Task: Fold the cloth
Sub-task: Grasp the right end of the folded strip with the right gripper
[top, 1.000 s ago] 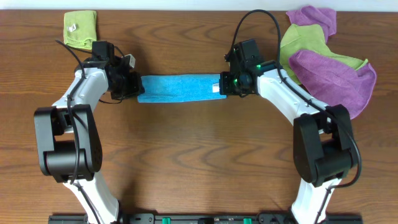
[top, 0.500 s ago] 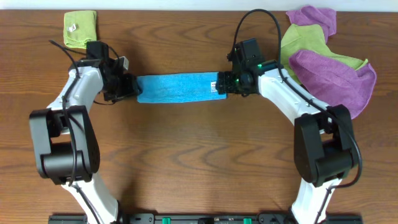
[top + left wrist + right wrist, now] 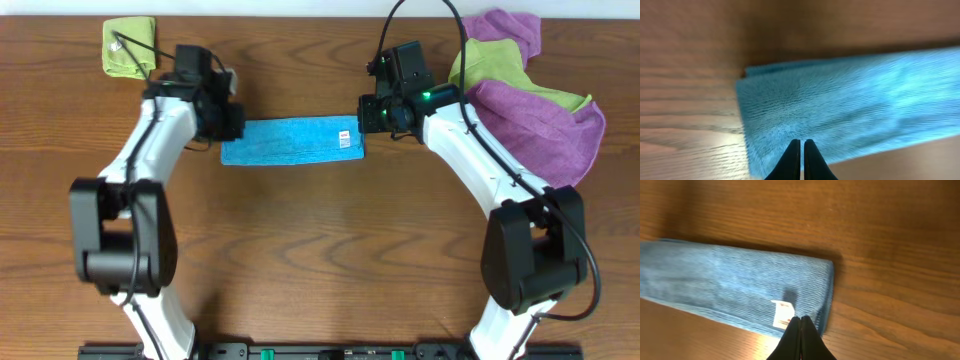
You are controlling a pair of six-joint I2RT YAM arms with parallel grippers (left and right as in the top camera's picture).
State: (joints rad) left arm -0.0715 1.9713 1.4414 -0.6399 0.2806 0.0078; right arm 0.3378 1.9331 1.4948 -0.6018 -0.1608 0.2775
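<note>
Both arms are seen shifted toward the far side of the table (image 3: 320,250) compared with a second ago, and the cloth (image 3: 293,141) is no longer stretched taut between them; it is now laid flat. It is placed as a long narrow strip at the middle of the table's far half, between the two arms, with the tag (image 3: 347,139) up near its right end.

Left jaws are shown together in the left wrist view, hung over the strip's left part, with nothing seen clamped. Right jaws are likewise together in the right wrist view, set by the near edge just beside the tag, with nothing visibly pinched.

Progress is judged as partly done: the lengthwise folding appears made, since a square towel is now reduced to a strip. At least one fold across the length is probably left, end brought to end, then squared.

The layer count in the strip cannot be told. The strip's left end is partly covered by the left arm in the overhead view. The left wrist view is blurred, so edges and weave are hard to read there. The strip is cut off at the frame edge in both wrist views. A green cloth (image 3: 128,45) and purple cloths (image 3: 540,125) are left well apart, at the far corners.
</note>
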